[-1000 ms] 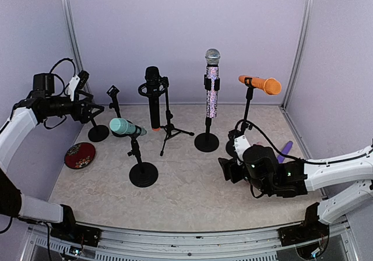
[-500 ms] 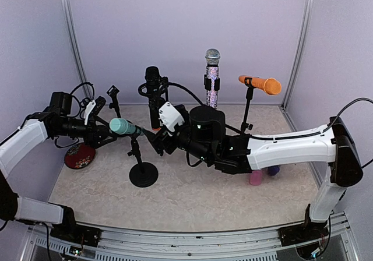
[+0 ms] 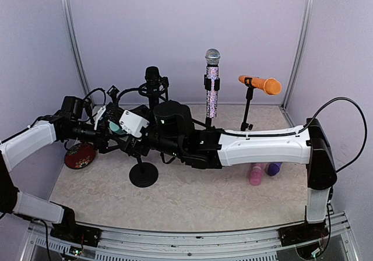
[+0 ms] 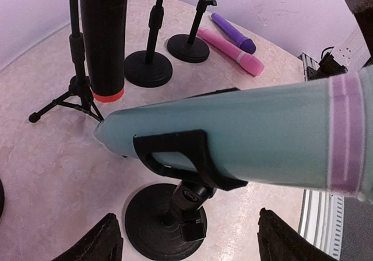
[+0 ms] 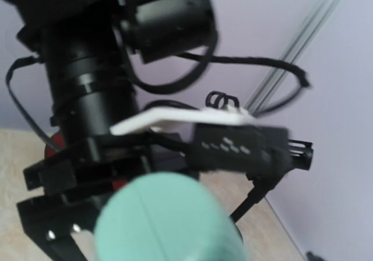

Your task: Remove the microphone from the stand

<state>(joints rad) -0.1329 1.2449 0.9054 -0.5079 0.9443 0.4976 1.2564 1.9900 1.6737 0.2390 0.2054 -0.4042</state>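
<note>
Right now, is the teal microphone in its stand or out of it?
In it: the teal microphone lies in the black clip above the stand's round base.

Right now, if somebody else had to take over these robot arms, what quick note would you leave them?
Left gripper: open, fingers wide apart, the teal microphone close in front of it, nothing gripped.
Right gripper: at the head end of that microphone; it is still open.
Teal microphone: seated in the black clip of the round-base stand.
Done: both arms are at the microphone.
Left: get a firm grip and pull the microphone free of the clip, probably steadying the stand.
</note>
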